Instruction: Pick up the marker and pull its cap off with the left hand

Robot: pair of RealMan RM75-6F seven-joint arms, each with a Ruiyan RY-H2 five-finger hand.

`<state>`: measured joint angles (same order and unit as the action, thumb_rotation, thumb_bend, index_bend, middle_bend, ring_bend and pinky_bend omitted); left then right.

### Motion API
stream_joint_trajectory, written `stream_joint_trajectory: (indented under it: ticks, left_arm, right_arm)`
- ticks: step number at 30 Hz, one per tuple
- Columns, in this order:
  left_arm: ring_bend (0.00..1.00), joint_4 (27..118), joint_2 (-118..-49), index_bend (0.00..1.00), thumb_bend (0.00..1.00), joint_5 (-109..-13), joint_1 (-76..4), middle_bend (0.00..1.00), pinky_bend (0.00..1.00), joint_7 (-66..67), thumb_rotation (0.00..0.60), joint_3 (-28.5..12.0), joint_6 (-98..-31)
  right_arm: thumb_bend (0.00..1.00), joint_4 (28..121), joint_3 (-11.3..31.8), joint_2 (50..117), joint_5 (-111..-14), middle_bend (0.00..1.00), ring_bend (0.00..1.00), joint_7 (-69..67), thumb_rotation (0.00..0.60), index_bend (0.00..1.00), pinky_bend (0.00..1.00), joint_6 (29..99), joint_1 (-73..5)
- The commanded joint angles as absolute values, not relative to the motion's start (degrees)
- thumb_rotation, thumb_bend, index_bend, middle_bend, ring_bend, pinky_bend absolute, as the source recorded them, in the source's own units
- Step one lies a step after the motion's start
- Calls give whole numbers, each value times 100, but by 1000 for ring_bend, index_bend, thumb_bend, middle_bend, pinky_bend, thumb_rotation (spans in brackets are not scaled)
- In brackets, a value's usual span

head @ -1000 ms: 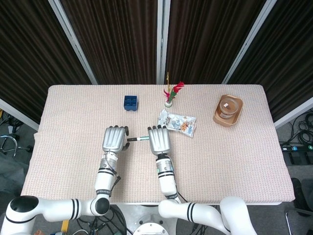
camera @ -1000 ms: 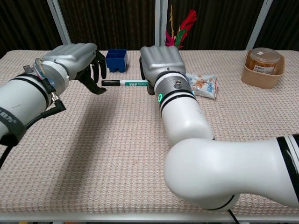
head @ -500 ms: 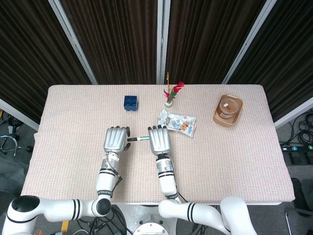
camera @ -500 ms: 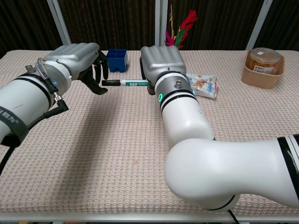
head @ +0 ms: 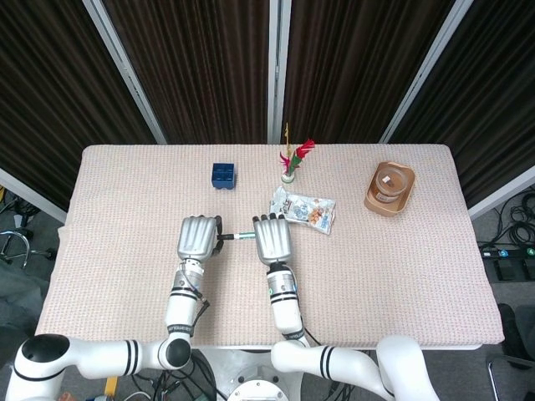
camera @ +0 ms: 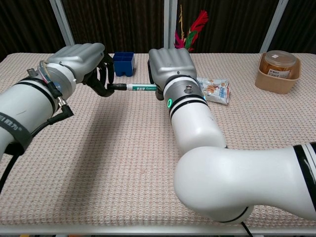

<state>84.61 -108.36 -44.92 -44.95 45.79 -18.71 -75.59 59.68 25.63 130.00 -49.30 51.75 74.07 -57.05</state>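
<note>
Above the middle of the bench (head: 125, 276), your left hand (camera: 84, 61) has closed in since a second ago: its fingers now curl around the black cap (camera: 117, 86), where before they hung just short of it. Your right hand (camera: 170, 66) still grips the marker (camera: 140, 88), held level between the two. Behind stand one blue box (camera: 123, 63), one snack packet (camera: 215, 91), one feathered ornament (camera: 190, 27) and one brown container (camera: 279, 69), none blocking you.

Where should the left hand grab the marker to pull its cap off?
Grab the black cap, the free end sticking out sideways from the right hand, which holds the marker level by its white barrel. The left hand should come straight from its own side, fingers closing around the cap.
</note>
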Motion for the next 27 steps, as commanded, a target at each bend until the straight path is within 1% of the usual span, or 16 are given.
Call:
stream_joint_trajectory:
  ticks: [1, 8, 14, 20, 24, 27]
  left_arm:
    - [546, 8465, -10826, 591, 359, -4485, -4490, 616, 568, 4562, 600, -1867, -7525]
    - [577, 8564, -10726, 620, 367, -4455, -4455, 648, 589, 4485, 600, -1871, -7431]
    - [596, 8652, -10557, 636, 367, -4461, -4367, 666, 602, 4339, 600, -1861, -7385]
    - [597, 8696, -10318, 638, 367, -4488, -4196, 668, 603, 4180, 600, -1749, -7374]
    - [597, 8614, -10220, 638, 367, -4639, -3906, 667, 603, 3706, 600, -1496, -7324]
    - [597, 8347, -10270, 636, 365, -4724, -3700, 666, 603, 3313, 600, -1287, -7205]
  right_arm:
    - [279, 5973, 2558, 13000, -4945, 583, 414, 5167, 600, 619, 482, 7404, -5692]
    - [278, 5993, 2565, 12970, -5006, 583, 413, 5184, 600, 619, 482, 7431, -5592]
    - [280, 6186, 2506, 12788, -5064, 583, 414, 5176, 600, 619, 482, 7485, -5370]
    - [281, 6602, 2193, 12430, -5228, 583, 413, 5088, 600, 619, 482, 7693, -4914]
    - [281, 6950, 1844, 12110, -5328, 583, 414, 5011, 600, 619, 482, 7856, -4481]
    - [281, 7045, 1659, 11960, -5317, 583, 413, 4920, 600, 619, 482, 7850, -4227]
